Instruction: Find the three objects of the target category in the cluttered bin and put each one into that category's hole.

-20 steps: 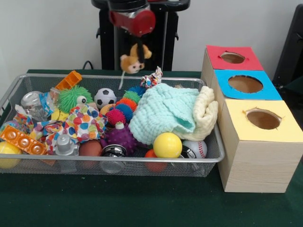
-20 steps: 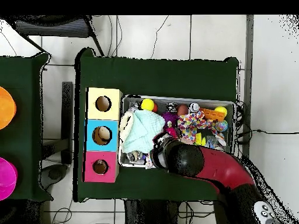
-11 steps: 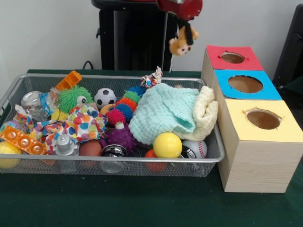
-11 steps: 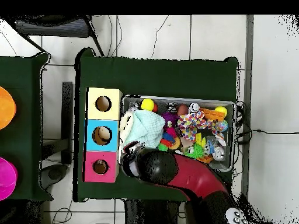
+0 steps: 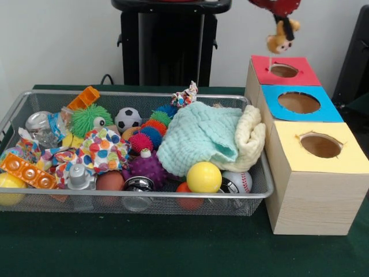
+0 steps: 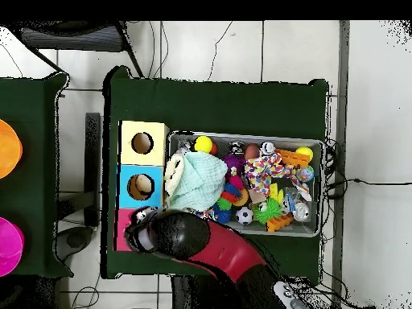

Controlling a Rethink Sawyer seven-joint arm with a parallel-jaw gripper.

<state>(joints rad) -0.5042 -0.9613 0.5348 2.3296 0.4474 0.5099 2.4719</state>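
In the middle of the desk the wire bin (image 5: 34, 199) holds balls, bright toys and a heaped cloth (image 5: 202, 135), so the clutter hides things. Along the right edge stand the yellow box (image 5: 314, 184), the blue box (image 5: 300, 103) and, farthest, the red box (image 5: 283, 70). Above its hole the tool (image 5: 282, 20) is clamped on a plush monkey (image 5: 279, 39), which dangles directly beneath it, still being carried to the right.
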